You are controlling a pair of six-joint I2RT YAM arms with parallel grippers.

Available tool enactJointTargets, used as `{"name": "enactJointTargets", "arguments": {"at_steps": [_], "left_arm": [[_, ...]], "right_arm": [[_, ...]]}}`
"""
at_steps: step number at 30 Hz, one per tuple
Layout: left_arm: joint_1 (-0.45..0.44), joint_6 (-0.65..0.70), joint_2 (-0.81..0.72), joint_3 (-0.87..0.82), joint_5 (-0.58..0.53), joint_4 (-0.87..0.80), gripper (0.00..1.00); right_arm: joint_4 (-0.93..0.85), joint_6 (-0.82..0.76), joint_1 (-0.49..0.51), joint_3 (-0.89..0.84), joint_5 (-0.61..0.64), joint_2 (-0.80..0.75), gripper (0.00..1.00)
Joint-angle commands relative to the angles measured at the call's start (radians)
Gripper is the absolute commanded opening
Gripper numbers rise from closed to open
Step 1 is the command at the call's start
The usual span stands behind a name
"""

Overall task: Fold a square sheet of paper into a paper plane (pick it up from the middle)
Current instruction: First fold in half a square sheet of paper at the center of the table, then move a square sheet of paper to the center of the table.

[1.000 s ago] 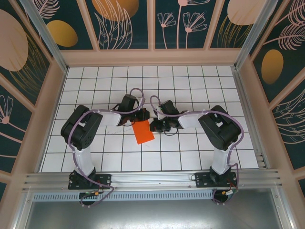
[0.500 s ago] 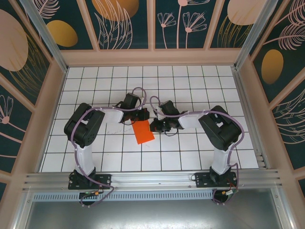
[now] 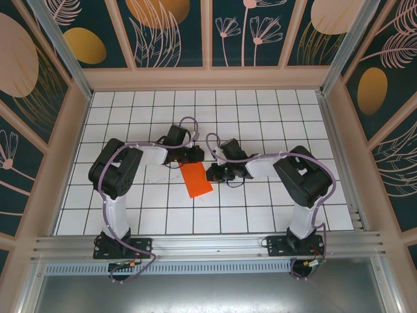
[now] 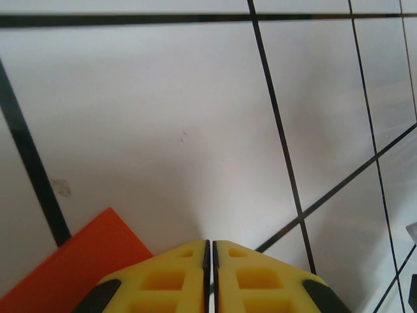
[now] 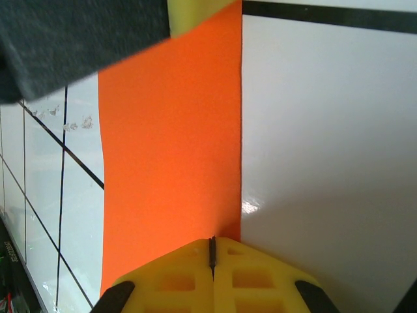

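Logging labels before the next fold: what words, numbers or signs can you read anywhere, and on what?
Nothing can be read.
Orange paper: plain, no marks.
Tiny print at the lower left edge of the right wrist view: too small and blurred to read.
Wall panels: plant patterns, no letters.
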Motion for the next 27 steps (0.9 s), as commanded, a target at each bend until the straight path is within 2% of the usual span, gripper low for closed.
{"name": "enactJointTargets", "arguments": {"at_steps": [1, 5, 11, 15, 18, 23, 27], "left_arm": [[0.078, 0.052, 0.037, -0.002, -0.117, 0.1, 0.15], [0.098, 0.053, 0.038, 0.014, -0.123, 0.106, 0.16], [0.104, 0.082, 0.075, 0.118, -0.173, 0.016, 0.16], [0.104, 0.064, 0.045, 0.142, -0.167, 0.006, 0.2], [0.104, 0.013, -0.014, 0.129, -0.194, 0.001, 0.27], [0.104, -0.109, -0.151, 0.057, -0.319, -0.049, 0.47], [0.105, -0.201, -0.294, -0.05, -0.4, -0.088, 0.65]], "right_arm": [[-0.204, -0.01, 0.002, -0.069, 0.024, 0.028, 0.0], [-0.205, -0.007, 0.002, -0.072, 0.021, 0.028, 0.0], [-0.209, -0.002, 0.002, -0.069, 0.022, 0.022, 0.0], [-0.196, 0.024, 0.005, -0.059, 0.018, 0.006, 0.0], [-0.16, 0.089, 0.018, -0.059, 0.003, -0.016, 0.0], [-0.084, 0.244, 0.083, -0.057, 0.015, -0.056, 0.0], [-0.079, 0.281, 0.095, -0.014, 0.104, -0.107, 0.0]]}}
